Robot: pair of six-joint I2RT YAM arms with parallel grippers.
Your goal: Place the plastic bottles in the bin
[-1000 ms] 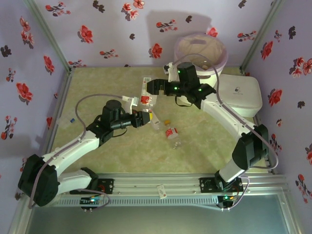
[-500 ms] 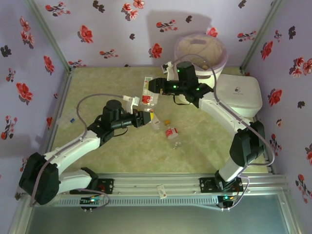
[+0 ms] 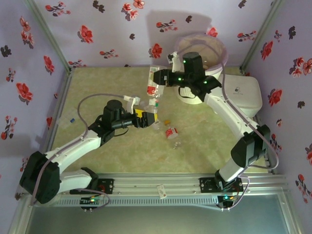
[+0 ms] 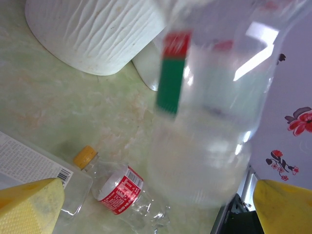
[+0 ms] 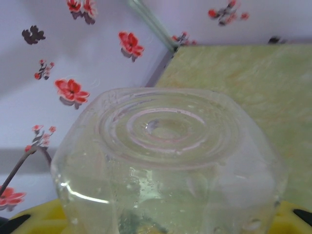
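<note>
The right gripper (image 3: pixel 157 78) was clenched on a clear bottle (image 3: pixel 152 89), holding it in the air just left of the bin (image 3: pixel 220 47), which stood at the back right of the worktop (image 3: pixel 97 87). From the right wrist, the bottle's round base faced the camera. The left gripper (image 3: pixel 146 117) sat released close under the bottle's lower end, its yellow fingertips (image 4: pixel 29 207) spread wide and clamping nothing. On the worktop near it lay a red-labelled bottle (image 3: pixel 171 134) with an orange cap, and a second clear one (image 3: pixel 155 124) just beside the left gripper. A white box (image 3: pixel 243 95) sat right of the bin.
</note>
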